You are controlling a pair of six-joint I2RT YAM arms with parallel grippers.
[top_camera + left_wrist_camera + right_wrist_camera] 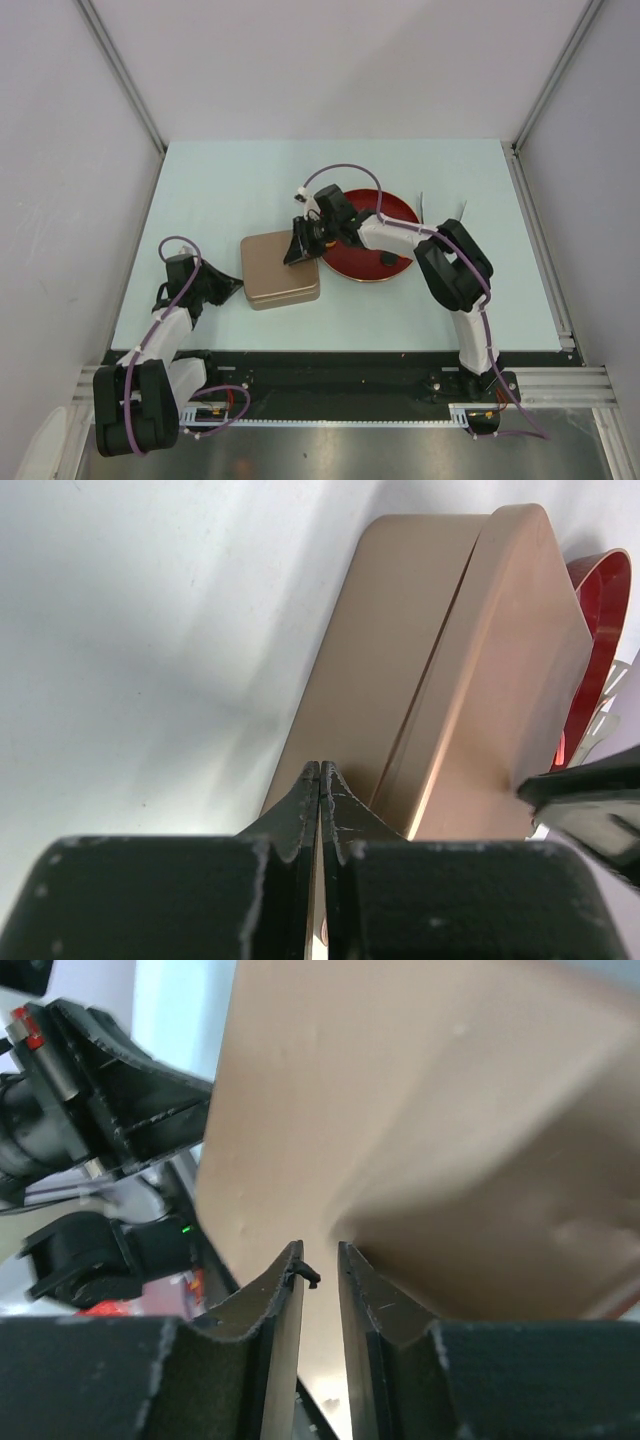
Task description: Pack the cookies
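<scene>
The tan square tin (272, 282) stands at mid-table with its lid (278, 252) lying over it; both also show in the left wrist view, the tin (390, 670) and the lid (510, 680). My right gripper (298, 247) is over the lid's top, right of its middle, its jaws nearly closed. My left gripper (228, 287) is shut and empty, its tips (320, 770) against the tin's left side. One small dark disc (388, 260) lies on the dark-red plate (400, 215). An orange cookie is partly visible at the plate's left edge.
The dark-red plate sits right of the tin, partly under my right arm, and its rim shows in the left wrist view (600, 590). Two thin pale utensils (462, 209) lie right of the plate. Enclosure walls stand on both sides.
</scene>
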